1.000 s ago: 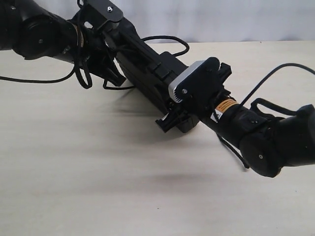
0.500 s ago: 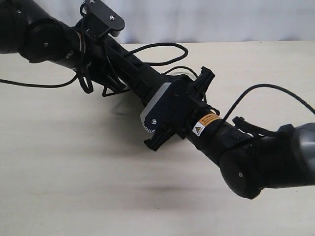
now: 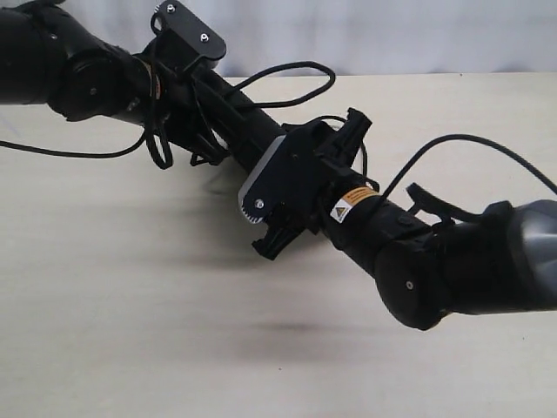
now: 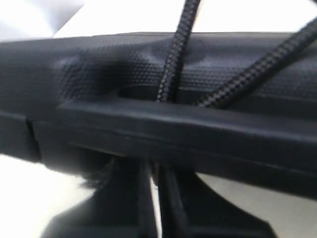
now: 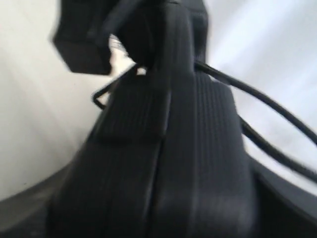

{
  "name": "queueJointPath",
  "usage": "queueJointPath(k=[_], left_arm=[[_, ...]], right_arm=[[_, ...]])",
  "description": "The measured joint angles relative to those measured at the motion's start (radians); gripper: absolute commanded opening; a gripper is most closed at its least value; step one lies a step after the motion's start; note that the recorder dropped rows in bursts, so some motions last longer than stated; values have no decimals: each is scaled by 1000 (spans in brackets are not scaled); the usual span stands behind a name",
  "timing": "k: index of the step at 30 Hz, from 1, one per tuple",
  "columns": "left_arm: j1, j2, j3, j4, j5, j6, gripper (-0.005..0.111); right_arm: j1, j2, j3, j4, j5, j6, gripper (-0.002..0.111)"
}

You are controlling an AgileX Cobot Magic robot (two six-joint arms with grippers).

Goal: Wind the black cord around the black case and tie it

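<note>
From outside, the black case [image 3: 239, 117] is aloft over the counter [image 3: 130, 305]. The right gripper [image 3: 315, 183] straddles it, grip unclear. Only the left wrist view shows the black cord [image 4: 173, 54] threading the handle slot [image 4: 143, 93], with the left gripper [image 4: 154, 173] clenched beneath.

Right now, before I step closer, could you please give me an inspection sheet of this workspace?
Surface: pale wooden table, with soft shadows under the arms.
Job's things: black case seems lifted off the table between the two arms. The black cord enters its handle slot in two strands, and a loose loop shows beyond the case.
Clutter: nothing seen.
Grippers: left gripper is shut at the case's handle edge, and what it pinches is hidden. The right gripper is around the other end, grip unclear.
Cables: left arm's cable trails over the table. The right arm's cable arcs above its arm.
Surroundings: plain pale backdrop.
</note>
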State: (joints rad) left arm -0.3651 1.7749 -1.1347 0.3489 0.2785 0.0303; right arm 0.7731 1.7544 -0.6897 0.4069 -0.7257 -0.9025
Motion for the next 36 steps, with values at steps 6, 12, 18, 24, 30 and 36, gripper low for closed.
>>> queueJointPath(k=[6, 12, 18, 24, 30, 36], left_arm=[[30, 11, 0, 0, -7, 0, 0], [49, 15, 0, -4, -5, 2, 0], [50, 18, 0, 9, -12, 2, 0], [50, 20, 0, 11, 4, 2, 0], [50, 20, 0, 11, 6, 2, 0], [50, 20, 0, 11, 6, 2, 0]], right_arm=[[9, 0, -2, -25, 9, -1, 86], [9, 0, -4, -27, 37, -1, 86], [9, -114, -4, -27, 187, 53, 86], [9, -309, -4, -27, 312, 211, 85], [-156, -411, -194, 71, 648, 306, 75], [-374, -193, -598, 85, 1173, 388, 75]])
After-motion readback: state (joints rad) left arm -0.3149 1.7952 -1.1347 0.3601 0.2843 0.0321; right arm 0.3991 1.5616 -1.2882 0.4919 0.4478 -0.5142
